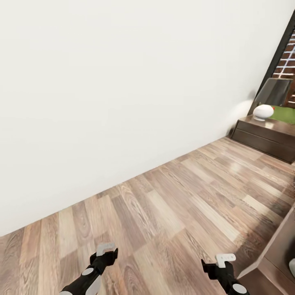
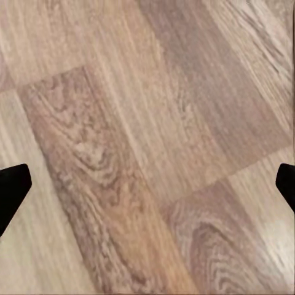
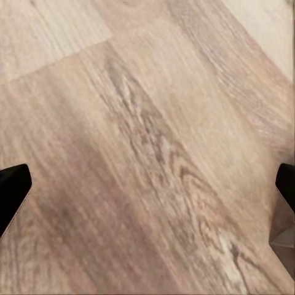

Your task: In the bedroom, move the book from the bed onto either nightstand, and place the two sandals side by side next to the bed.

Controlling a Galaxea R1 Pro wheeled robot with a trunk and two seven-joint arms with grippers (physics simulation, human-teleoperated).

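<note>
No book or sandals are in view. The nearest task candidate is a low dark nightstand (image 1: 268, 135) at the frame's right edge, carrying a white rounded object (image 1: 263, 111). The left gripper (image 1: 105, 250) and right gripper (image 1: 224, 262) hang over plank floor (image 1: 172, 205), jaws spread wide, holding nothing. Risk, as a judgement: the dark furniture corner (image 1: 274, 250) at lower right sits close beside the right arm; turning could strike it. No legible writing.

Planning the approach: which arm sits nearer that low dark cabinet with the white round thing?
Right. The right gripper hangs on the cabinet's side; the left gripper is farther off. Both are open, empty, over plank floor.
</note>
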